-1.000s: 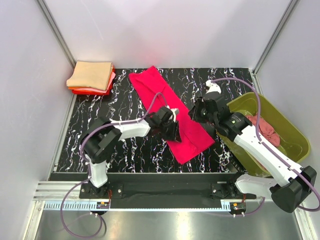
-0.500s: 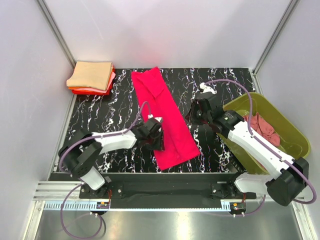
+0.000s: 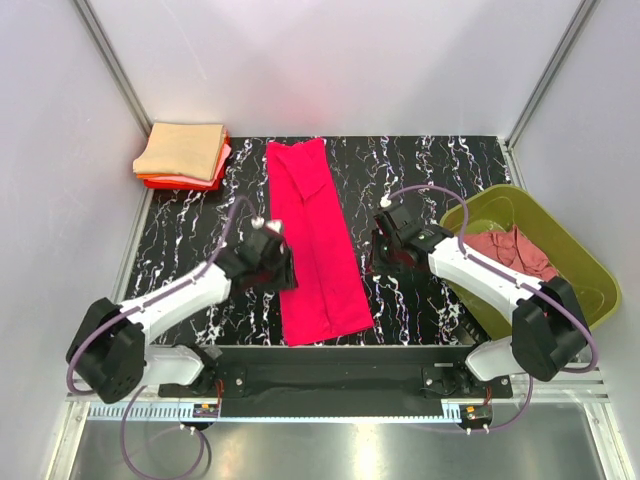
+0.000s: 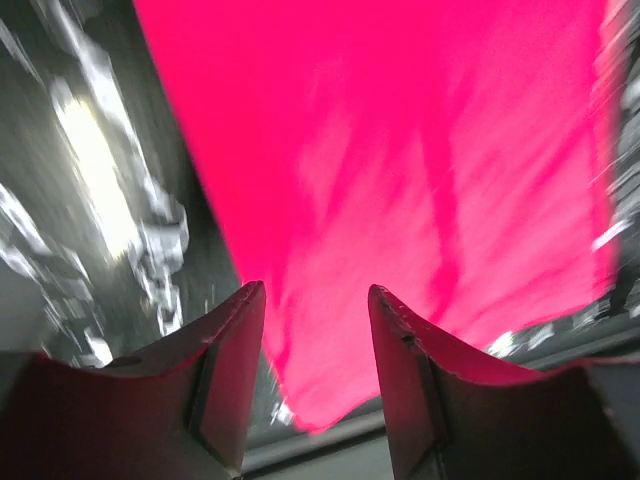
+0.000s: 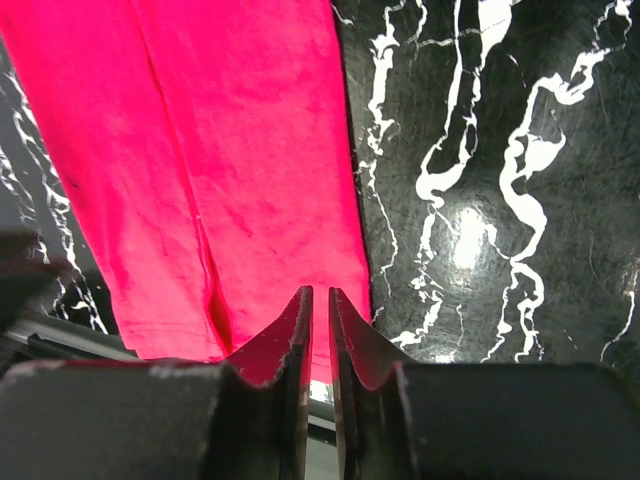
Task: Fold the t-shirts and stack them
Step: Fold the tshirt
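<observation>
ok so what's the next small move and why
Probably bring the left end effector to the far end of the crimson-pink cloth t-shirt. It lies flat as a long strip, held by neither: the left end effector is open at its left edge, the right end effector nearly closed on nothing at its right edge. Gripping there would start the next fold.

pale walls [image 3: 300,60] — black marbled tabletop [image 3: 430,165]

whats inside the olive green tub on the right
A crumpled dusty rose t-shirt lies in the tub, toward its left side; the rest shows bare olive floor. Anything beneath the shirt is covered, and the right arm hides the tub's near left corner.
</observation>
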Controlling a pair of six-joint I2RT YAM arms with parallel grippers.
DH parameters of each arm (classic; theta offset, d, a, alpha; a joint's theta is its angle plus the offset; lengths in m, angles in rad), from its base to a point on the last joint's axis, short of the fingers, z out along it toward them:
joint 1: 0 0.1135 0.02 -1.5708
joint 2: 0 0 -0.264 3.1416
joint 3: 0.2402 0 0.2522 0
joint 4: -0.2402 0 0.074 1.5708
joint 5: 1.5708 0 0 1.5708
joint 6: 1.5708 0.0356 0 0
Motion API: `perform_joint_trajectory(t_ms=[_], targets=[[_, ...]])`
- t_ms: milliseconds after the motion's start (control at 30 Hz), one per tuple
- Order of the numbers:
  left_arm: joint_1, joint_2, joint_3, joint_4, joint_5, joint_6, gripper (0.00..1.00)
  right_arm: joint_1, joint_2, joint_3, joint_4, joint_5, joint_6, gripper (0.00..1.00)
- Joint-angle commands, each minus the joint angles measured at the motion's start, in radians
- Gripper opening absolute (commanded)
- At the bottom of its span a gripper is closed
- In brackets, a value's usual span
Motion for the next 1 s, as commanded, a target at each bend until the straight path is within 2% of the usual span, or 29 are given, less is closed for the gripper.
perform_joint_trajectory(t_ms=[0, 100, 167, 200, 233, 300, 333, 500, 633, 700, 833, 967], targets=[[0.148, 0.022, 0.185, 0.028, 0.072, 0.100, 0.51, 0.002, -0.034, 0.039, 0.035, -0.005, 0.014, 0.18], [0.255, 0.147, 0.396, 0.036, 0.081, 0.204, 0.51, 0.002, -0.037, 0.054, 0.036, 0.023, 0.002, 0.20], [0.292, 0.291, 0.506, 0.034, 0.090, 0.241, 0.50, 0.002, -0.034, 0.059, 0.046, 0.023, -0.003, 0.20], [0.323, 0.343, 0.629, 0.033, 0.106, 0.264, 0.50, 0.002, -0.026, 0.062, 0.053, 0.023, -0.003, 0.20], [0.334, 0.449, 0.692, 0.028, 0.121, 0.269, 0.50, 0.002, -0.021, 0.062, 0.065, 0.023, -0.004, 0.20], [0.352, 0.552, 0.810, 0.027, 0.124, 0.275, 0.48, 0.002, -0.006, 0.068, 0.079, 0.023, -0.007, 0.20], [0.355, 0.641, 0.917, 0.024, 0.111, 0.269, 0.47, 0.002, 0.001, 0.073, 0.084, 0.023, -0.013, 0.20], [0.357, 0.887, 1.236, 0.027, 0.090, 0.235, 0.45, 0.003, 0.067, 0.131, 0.092, 0.023, -0.039, 0.21], [0.358, 1.093, 1.400, 0.027, 0.135, 0.192, 0.45, 0.000, 0.103, 0.159, 0.096, 0.021, -0.059, 0.21], [0.358, 1.147, 1.453, 0.024, 0.141, 0.177, 0.43, 0.000, 0.117, 0.169, 0.099, 0.023, -0.067, 0.20], [0.357, 1.252, 1.498, 0.034, 0.136, 0.120, 0.43, 0.000, 0.147, 0.199, 0.118, 0.047, -0.073, 0.21], [0.343, 1.339, 1.581, 0.065, 0.279, 0.065, 0.43, 0.000, 0.195, 0.248, 0.128, 0.032, -0.070, 0.21]])
